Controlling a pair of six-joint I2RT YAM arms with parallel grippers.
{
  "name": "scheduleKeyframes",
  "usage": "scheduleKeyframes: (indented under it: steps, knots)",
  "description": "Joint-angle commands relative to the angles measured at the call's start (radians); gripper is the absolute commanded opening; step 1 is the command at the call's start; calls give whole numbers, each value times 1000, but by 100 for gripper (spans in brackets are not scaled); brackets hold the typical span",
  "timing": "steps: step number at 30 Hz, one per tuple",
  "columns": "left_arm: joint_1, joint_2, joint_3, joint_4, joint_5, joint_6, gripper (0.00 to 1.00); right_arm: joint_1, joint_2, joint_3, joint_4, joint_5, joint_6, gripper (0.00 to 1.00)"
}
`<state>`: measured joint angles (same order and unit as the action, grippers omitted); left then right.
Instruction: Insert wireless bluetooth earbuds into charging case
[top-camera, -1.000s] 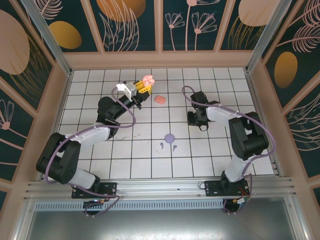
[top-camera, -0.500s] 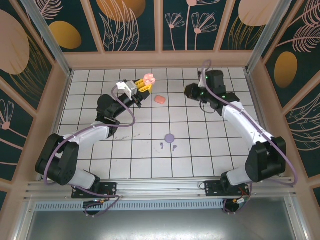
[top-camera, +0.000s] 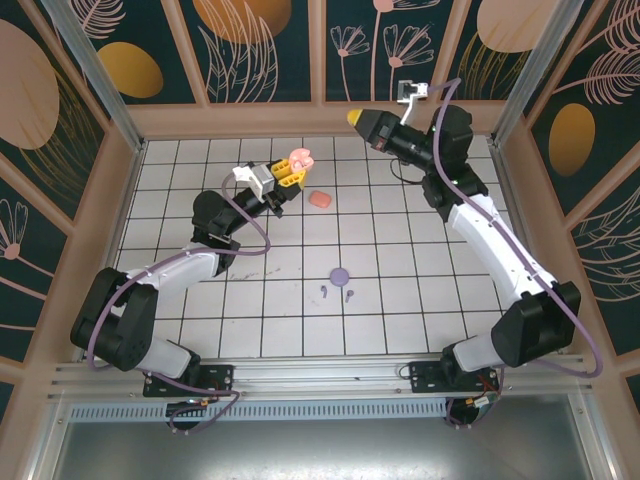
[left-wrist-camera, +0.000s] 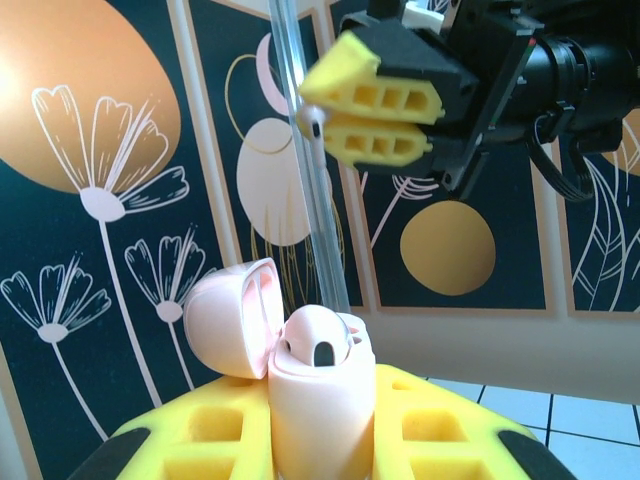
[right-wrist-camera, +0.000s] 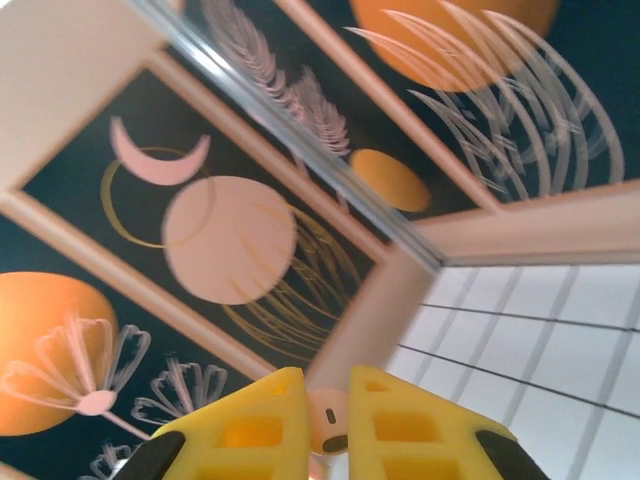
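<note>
My left gripper (top-camera: 289, 171) is shut on an open pink charging case (top-camera: 298, 159), held upright above the back-left of the table. In the left wrist view the case (left-wrist-camera: 310, 400) stands between the yellow fingers (left-wrist-camera: 440, 440), its lid (left-wrist-camera: 228, 318) tipped back to the left and one pink earbud (left-wrist-camera: 318, 345) seated inside. My right gripper (top-camera: 355, 117) hangs high near the back wall, shut on a second pink earbud (right-wrist-camera: 326, 412). The left wrist view shows that gripper (left-wrist-camera: 370, 100) above and beyond the case. Two purple earbuds (top-camera: 324, 292) (top-camera: 349, 294) lie on the tiles.
A shut salmon case (top-camera: 320, 200) lies right of the left gripper. A purple case (top-camera: 340, 275) sits mid-table just above the purple earbuds. Wooden walls with dark patterned panels (top-camera: 260, 50) enclose the white tiled table (top-camera: 420, 300).
The right arm has swung up from the table's middle right to high at the back, its gripper now pointing left toward the held case. The left arm has barely moved.
</note>
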<state>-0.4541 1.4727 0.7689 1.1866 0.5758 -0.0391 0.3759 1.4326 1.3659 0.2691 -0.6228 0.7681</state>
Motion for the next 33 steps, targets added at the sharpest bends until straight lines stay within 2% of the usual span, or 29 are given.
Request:
scheduleKeyframes:
  steps: [1,5,10,24,33]
  knots:
    - [-11,9,27,83,15,-18,0,37,19,-30,279,-51,125,13]
    - [-14,24,38,107,-4,-44,0,76,28,-104,454,-47,196,13]
    - [-14,39,41,147,-26,-67,0,118,38,-165,567,-34,235,13]
    - [-16,47,44,159,-56,-65,0,203,54,-268,615,5,257,13]
    - [-15,44,41,157,-50,-71,0,212,85,-264,605,17,249,12]
